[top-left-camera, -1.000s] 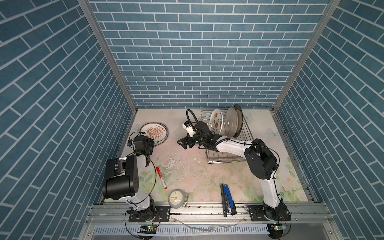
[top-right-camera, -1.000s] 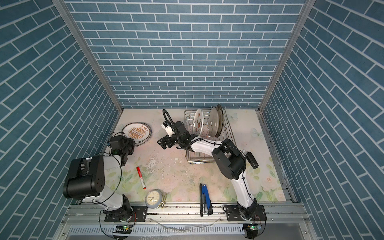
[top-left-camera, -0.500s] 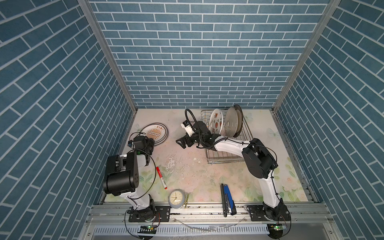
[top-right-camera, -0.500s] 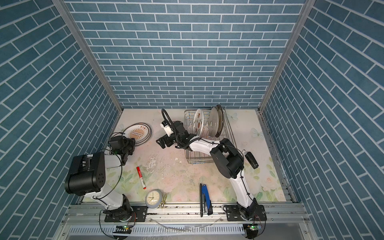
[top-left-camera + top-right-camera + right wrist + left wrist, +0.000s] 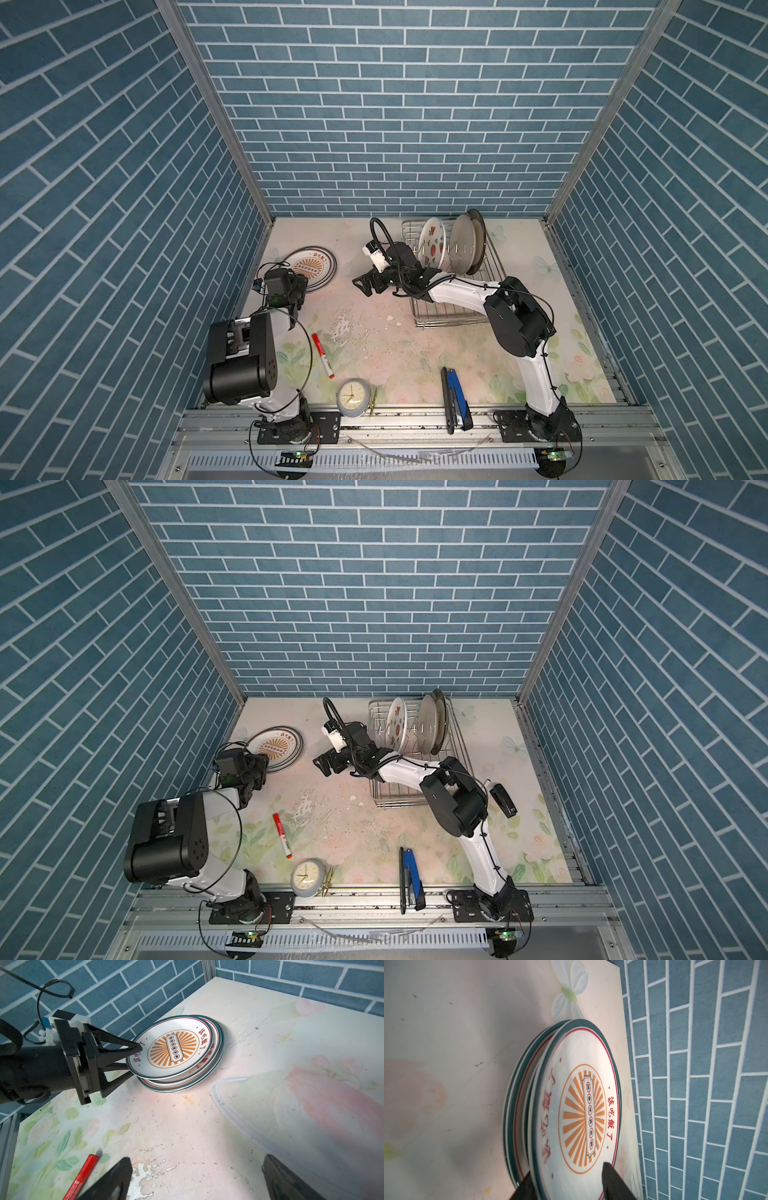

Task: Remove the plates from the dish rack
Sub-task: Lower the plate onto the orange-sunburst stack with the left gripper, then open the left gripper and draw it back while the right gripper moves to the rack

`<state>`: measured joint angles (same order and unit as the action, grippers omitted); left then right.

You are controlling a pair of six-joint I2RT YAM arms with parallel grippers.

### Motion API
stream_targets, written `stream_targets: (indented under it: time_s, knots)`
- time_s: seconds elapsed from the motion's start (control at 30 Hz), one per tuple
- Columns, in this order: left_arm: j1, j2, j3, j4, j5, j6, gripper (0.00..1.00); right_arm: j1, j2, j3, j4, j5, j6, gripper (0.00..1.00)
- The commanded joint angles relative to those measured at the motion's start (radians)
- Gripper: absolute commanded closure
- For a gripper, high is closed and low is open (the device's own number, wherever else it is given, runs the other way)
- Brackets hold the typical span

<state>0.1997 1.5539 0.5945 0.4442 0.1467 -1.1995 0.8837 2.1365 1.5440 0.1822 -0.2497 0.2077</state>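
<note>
Right wrist view, and there's the left gripper (image 5: 135, 1058) at the stack of round white ceramic plates with orange sunburst prints and dark green rims (image 5: 174, 1051), near the far left corner of the flower-printed tabletop (image 5: 270, 1064). Its jaws stand apart, one finger above the top plate's near rim and one below, so that plate looks released and resting on the pile. I count three plates in the stack, though the lowest rims overlap and a fourth may hide there.

In both top views the silver wire dish rack (image 5: 451, 321) sits by the far edge, right of the middle. Three plates stand upright between its prongs: a white plate with red-orange motifs (image 5: 432, 245), a plain greyish plate (image 5: 462, 247) and a cream plate with a dark rim (image 5: 480, 240). The right gripper (image 5: 363, 286) hovers spread wide and empty over bare tabletop between stack and rack.

My read: these plates are stiff, glazed, weighty and breakable, slick under the pads. Take one by its top rim, pinch across the thickness, lift straight up clear of the prongs, set down gently. One red marker (image 5: 323, 360) and one small pale-faced clock (image 5: 352, 397) lie toward the near edge.
</note>
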Motion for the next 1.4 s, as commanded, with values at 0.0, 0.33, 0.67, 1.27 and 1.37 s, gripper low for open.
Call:
stream_targets:
  time_s: [0.0, 0.33, 0.67, 1.27, 1.37]
  knots:
    - [0.003, -0.014, 0.022, -0.076, -0.015, 0.025, 0.49, 0.006, -0.001, 0.009, 0.002, 0.018, -0.021, 0.01]
    - [-0.005, -0.102, 0.005, -0.122, -0.031, 0.043, 0.49, 0.007, 0.003, 0.008, 0.008, 0.019, -0.021, 0.01]
    - [-0.036, -0.108, 0.034, -0.132, -0.009, 0.062, 0.48, 0.008, -0.039, -0.038, 0.018, 0.039, -0.028, 0.01]
    - [-0.388, -0.506, -0.038, -0.173, -0.205, 0.318, 0.0, 0.064, -0.3, -0.206, 0.009, 0.317, -0.103, 0.01]
    - [-0.477, -0.583, -0.068, -0.143, -0.216, 0.35, 0.0, 0.063, -0.372, -0.245, -0.031, 0.46, -0.053, 0.01]
